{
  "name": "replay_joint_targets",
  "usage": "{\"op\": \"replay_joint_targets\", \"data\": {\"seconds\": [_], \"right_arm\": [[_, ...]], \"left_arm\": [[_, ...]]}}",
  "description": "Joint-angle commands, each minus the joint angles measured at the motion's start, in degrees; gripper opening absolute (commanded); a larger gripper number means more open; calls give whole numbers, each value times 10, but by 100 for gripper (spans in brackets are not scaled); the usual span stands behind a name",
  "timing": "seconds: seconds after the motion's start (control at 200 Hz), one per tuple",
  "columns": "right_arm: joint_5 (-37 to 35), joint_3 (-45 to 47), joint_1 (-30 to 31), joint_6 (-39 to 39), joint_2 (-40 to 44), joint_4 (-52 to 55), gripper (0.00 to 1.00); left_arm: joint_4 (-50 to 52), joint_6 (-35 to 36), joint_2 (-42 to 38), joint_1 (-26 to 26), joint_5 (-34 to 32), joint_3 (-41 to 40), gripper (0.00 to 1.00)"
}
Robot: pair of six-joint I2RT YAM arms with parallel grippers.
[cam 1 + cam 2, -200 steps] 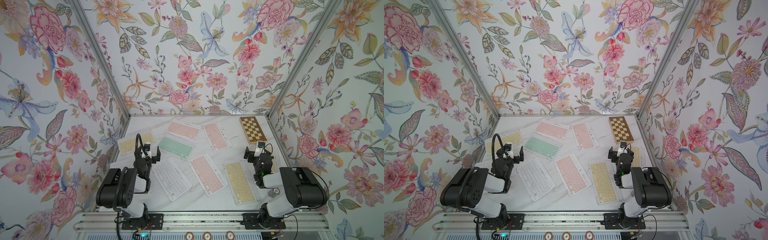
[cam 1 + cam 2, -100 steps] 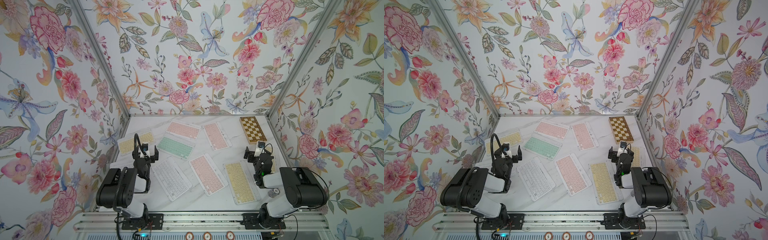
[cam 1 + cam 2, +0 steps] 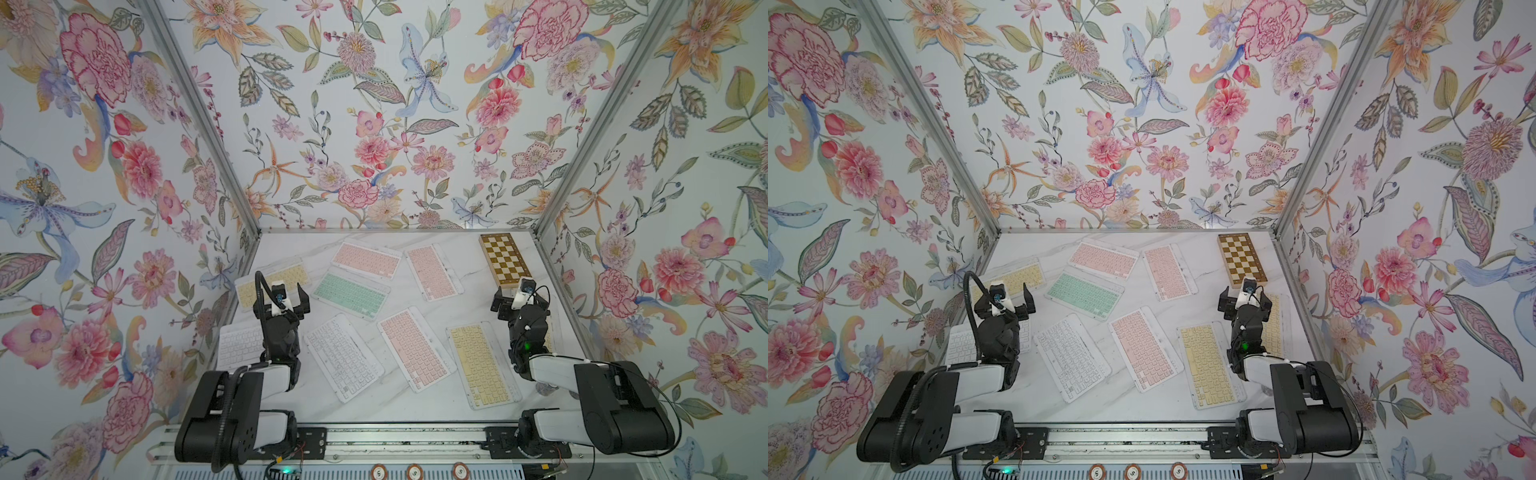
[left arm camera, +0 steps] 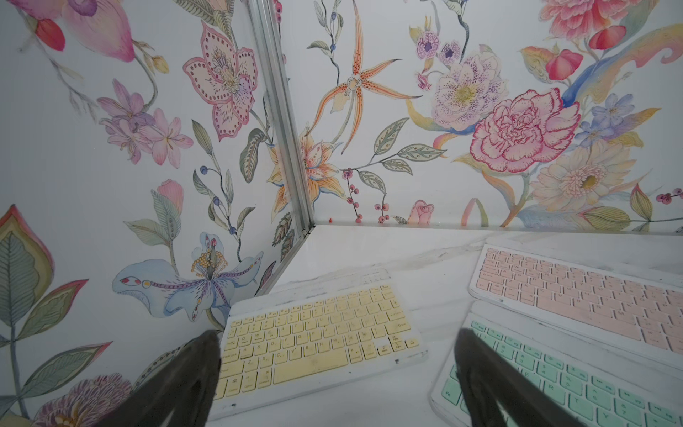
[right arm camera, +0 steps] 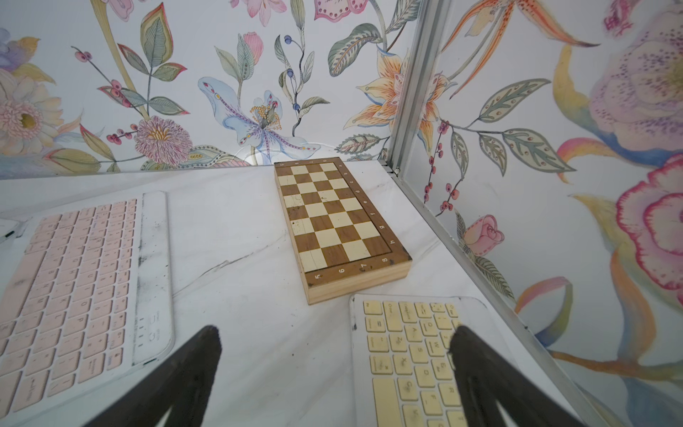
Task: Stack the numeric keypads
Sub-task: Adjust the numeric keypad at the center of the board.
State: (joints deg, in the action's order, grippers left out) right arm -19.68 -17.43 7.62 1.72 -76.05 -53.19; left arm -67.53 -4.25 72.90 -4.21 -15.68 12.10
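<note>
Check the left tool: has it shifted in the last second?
Yes. The left tool has drifted sideways, away from the mint keypad and toward the yellow keypad.

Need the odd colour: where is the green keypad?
In a top view, the green keypad lies left of centre, just in front of a pink keypad.

The left arm (image 3: 280, 332) half hides a white keypad (image 3: 239, 349); the right arm (image 3: 1250, 328), a yellow keypad (image 3: 1276, 332).
</note>
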Motion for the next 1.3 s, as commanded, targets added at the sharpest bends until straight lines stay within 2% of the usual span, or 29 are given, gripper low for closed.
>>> {"op": "replay_joint_targets", "data": {"seconds": [0.0,0.03,0.06,0.135,0.19,0.245,0.27,0.34,0.395,0.465,0.586,0.676,0.731,0.796,0.846,0.906,0.946,1.021,1.091,1.176,1.296], "right_arm": [[-22,-36,17,-25,45,90,99],[-6,-34,9,-48,57,91,99],[10,-32,-2,-78,67,90,99],[1,-36,-19,-194,88,114,99],[20,-46,-33,-262,103,159,99],[143,-60,-59,-266,115,198,99],[172,-65,-67,-270,116,206,99],[203,-66,-68,-285,111,202,99],[223,-66,-71,-296,102,197,99],[217,-83,-71,-312,92,244,99],[183,-166,-69,-319,42,424,99],[176,-216,-71,-365,8,509,99],[230,-239,-83,-404,-1,537,99],[350,-242,-100,-389,-14,525,99],[412,-232,-105,-395,-30,502,99],[431,-221,-104,-405,-48,481,99],[433,-224,-100,-405,-62,487,99],[411,-240,-75,-383,-84,518,99],[357,-258,-40,-362,-92,554,99],[290,-278,14,-346,-92,589,99],[238,-288,77,-353,-94,615,99]], "left_arm": [[100,-133,-30,-10,-61,44,99],[108,-179,-29,-9,-63,51,99],[119,-223,-32,-8,-36,57,99],[124,-264,-36,-7,74,75,99],[140,-294,-40,-7,120,93,99],[153,-310,-43,-7,155,107,99],[163,-314,-44,-7,168,116,99],[216,-321,-44,-10,193,152,99],[296,-326,-41,-15,196,190,99],[378,-328,-36,-24,196,230,99],[478,-309,-28,-65,145,279,99],[527,-259,-20,-121,89,311,99],[539,-222,-13,-162,50,323,99],[539,-188,-6,-199,22,329,99],[533,-166,1,-222,8,329,100],[529,-149,11,-246,-9,330,99],[531,-135,22,-269,-50,334,99],[536,-64,53,-327,-143,356,99],[542,-10,85,-365,-183,381,99],[544,15,117,-389,-194,403,99],[572,-28,154,-392,-178,435,99]]}}
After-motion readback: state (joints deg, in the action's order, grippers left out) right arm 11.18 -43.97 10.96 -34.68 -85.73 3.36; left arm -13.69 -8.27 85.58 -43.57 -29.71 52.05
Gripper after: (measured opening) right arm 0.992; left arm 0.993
